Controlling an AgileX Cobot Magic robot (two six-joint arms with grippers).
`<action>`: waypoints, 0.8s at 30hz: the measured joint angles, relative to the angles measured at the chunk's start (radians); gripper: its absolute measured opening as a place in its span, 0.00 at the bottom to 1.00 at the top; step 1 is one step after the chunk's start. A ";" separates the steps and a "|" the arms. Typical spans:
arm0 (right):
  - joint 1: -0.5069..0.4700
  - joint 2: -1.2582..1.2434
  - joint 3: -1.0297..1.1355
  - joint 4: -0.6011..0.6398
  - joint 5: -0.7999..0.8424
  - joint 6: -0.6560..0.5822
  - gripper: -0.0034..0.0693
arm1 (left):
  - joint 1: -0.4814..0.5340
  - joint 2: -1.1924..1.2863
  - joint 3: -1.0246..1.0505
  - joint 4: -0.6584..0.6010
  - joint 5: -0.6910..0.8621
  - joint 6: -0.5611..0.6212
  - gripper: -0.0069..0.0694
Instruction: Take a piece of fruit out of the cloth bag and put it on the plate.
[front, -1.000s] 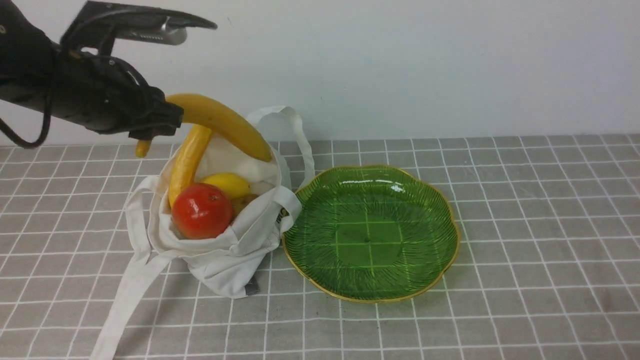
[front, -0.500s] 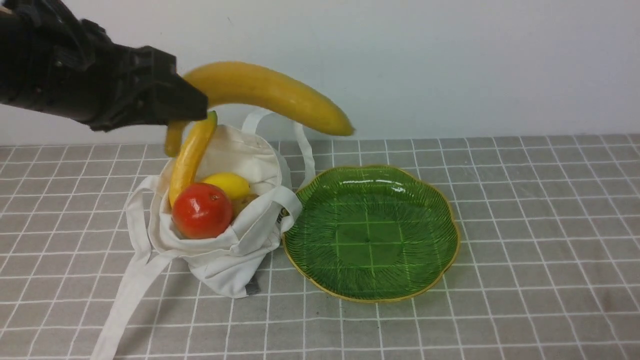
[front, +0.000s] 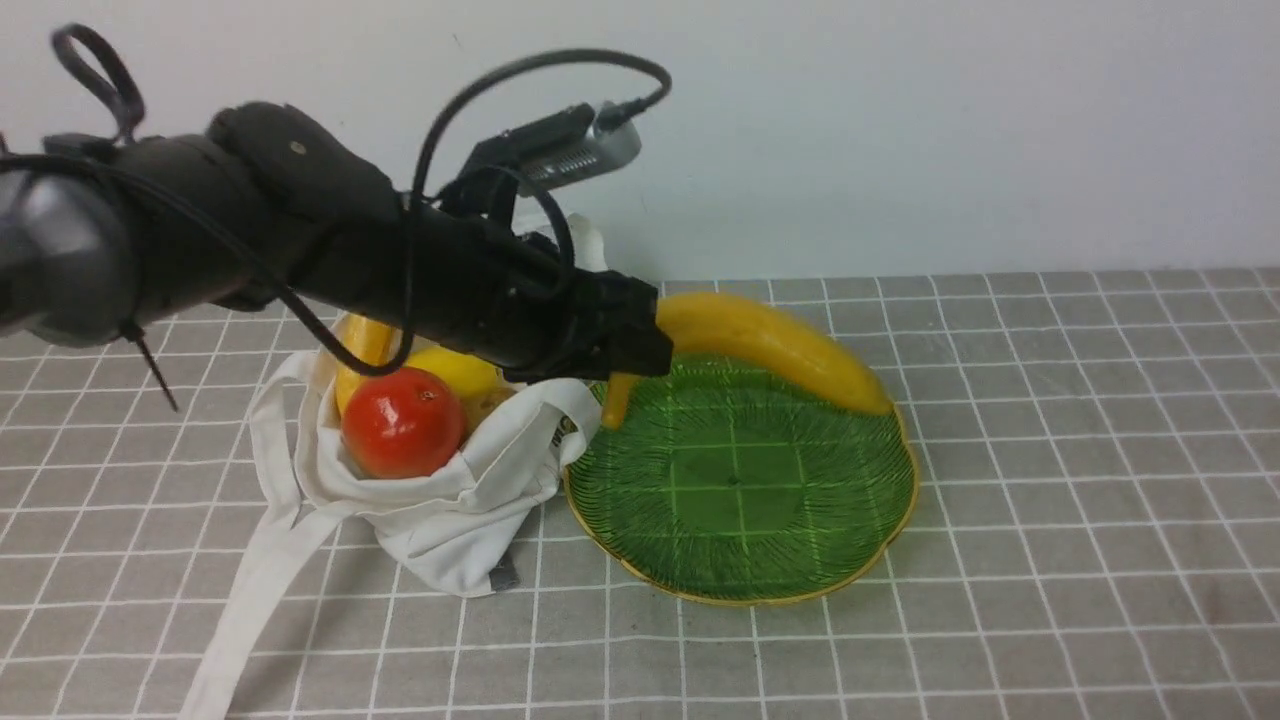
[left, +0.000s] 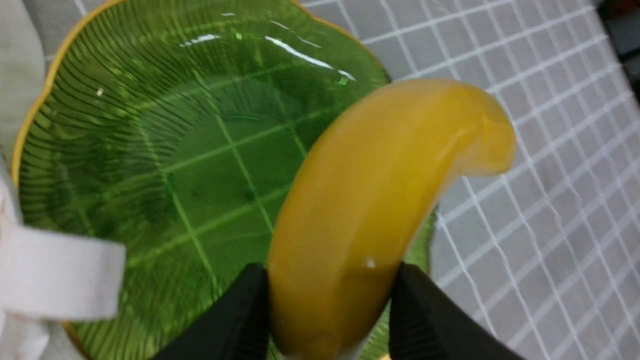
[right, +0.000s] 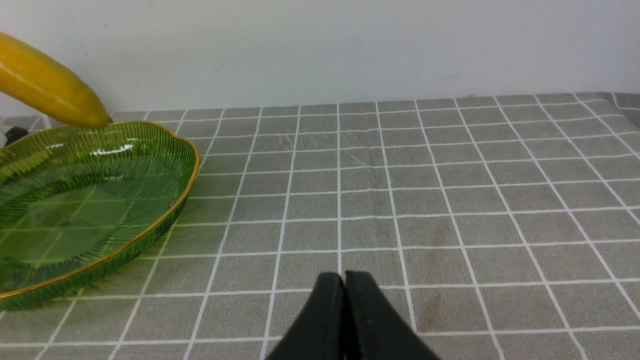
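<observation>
1. Glossy, plump and strongly curved, the all-yellow banana (front: 775, 345) is in your left gripper (front: 640, 345), its black fingertips closed against the fruit's two sides, parted only by its thickness.
2. You have that banana above the large translucent green ribbed plate with the scalloped gold rim (front: 740, 560); the right wrist view shows its far end raised over the plate's edge, clear of the surface.
3. Your right gripper (right: 345, 280) shows its dark fingertips together, with nothing between them.
4. Just beside the plate, on its left, you can see the small off-white fabric tote bag (front: 440, 515), its long flat strap handle (front: 265, 590) trailing over the grey cloth with white grid lines (front: 1050, 500).
5. Inside the bag's mouth you have a round, shiny red fruit (front: 403, 422), a smooth yellow fruit (front: 455, 371) behind it, and a second, straighter yellow banana (front: 362, 350), partly hidden by your left arm (front: 400, 240).
6. Look low on the bag and you will find its small grey tag (front: 504, 574), lying against the cloth.
</observation>
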 joint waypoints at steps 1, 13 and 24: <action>0.000 0.000 0.000 0.000 0.000 0.000 0.03 | -0.004 0.015 -0.002 0.000 -0.014 0.001 0.53; 0.000 0.000 0.000 0.000 0.000 0.000 0.03 | 0.051 0.045 -0.035 0.014 -0.047 0.133 0.90; 0.000 0.000 0.000 0.000 0.000 0.000 0.03 | 0.379 -0.143 -0.107 0.203 0.105 0.084 0.38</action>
